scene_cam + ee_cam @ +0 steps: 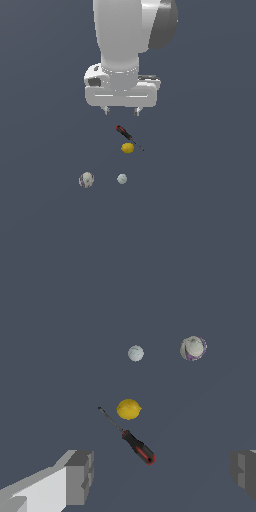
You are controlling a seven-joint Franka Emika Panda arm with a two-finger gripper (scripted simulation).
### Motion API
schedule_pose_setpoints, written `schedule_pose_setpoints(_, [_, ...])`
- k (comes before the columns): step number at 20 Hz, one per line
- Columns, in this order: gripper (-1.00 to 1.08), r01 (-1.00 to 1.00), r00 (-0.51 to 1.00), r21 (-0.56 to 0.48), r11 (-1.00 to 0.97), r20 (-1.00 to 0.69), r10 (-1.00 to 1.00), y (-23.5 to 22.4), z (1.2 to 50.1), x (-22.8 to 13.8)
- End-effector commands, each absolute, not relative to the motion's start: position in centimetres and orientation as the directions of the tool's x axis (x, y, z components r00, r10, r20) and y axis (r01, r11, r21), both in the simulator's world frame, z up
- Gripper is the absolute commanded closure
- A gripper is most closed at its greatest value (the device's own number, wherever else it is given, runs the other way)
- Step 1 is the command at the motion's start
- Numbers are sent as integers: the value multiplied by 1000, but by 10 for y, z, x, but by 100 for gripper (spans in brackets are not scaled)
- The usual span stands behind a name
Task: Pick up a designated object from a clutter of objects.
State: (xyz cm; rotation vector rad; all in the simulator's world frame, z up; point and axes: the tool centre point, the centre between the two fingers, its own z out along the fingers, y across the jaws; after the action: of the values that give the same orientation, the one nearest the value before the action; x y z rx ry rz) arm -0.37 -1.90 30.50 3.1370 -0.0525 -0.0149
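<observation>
The screwdriver (127,136) with a red-and-black handle and thin dark shaft lies flat on the grey surface, its shaft passing close by the yellow lemon (127,148). In the wrist view the screwdriver (134,443) lies between and ahead of my two fingers, with the lemon (129,409) just beyond its shaft. My gripper (121,111) hangs above the screwdriver's handle, open and empty. In the wrist view the gripper (162,471) shows wide-spread fingers (80,476).
A white-and-dark patterned ball (86,179) and a smaller pale grey-white ball (122,178) lie on the surface nearer the exterior camera than the lemon. Both show in the wrist view, the patterned ball (193,348) and the pale ball (135,353).
</observation>
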Motion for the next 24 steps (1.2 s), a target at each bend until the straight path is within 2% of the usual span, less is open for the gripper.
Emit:
schedule_pose_setpoints(1, [-92,-33,999,4,-999,-9,-33,-19,305,-4])
schedule_pose_setpoints(15, [-92,-37,999,-16,-999,-15,-36,0,304,-4])
schedule_pose_setpoints(24, [-92,54,998,-1,-999,-14,54,-3,271,-7])
